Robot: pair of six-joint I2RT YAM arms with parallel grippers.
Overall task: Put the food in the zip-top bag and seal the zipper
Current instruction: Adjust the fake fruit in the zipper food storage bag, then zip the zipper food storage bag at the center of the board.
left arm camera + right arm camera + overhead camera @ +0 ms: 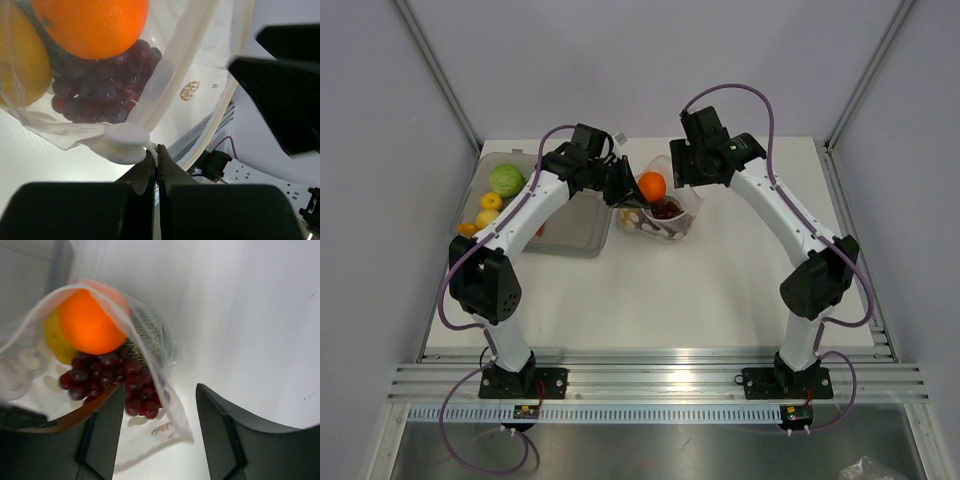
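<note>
Counts first: one zip-top bag (680,225), sitting near the middle of the table's (700,300) back edge, just right of the one grey tray (570,235) in the back-left corner.

In the bag I count one orange (87,327), one bunch of grapes (110,380), one yellow piece (57,342) and one netted thing (150,342) behind the grapes. It's too blurry to say what that is.

In the tray there's one green leafy ball (505,180), two yellow bits (491,200) (487,217), one small orange bit (468,229) and a red scrap (538,232) that the left arm mostly covers.

The left gripper (157,159) is pinched tight on the bag's edge, right beside a whitish round tab (125,142) I can't identify. The zipper (172,70) isn't pressed together, and its two strips run apart. The right gripper (160,387) has its jaws spread, with the bag's side in the gap and nothing clamped.

From overhead the grippers are at either side of the bag, so its open mouth shows between them, but the left wrist view cuts off the orange and the yellow piece.
</note>
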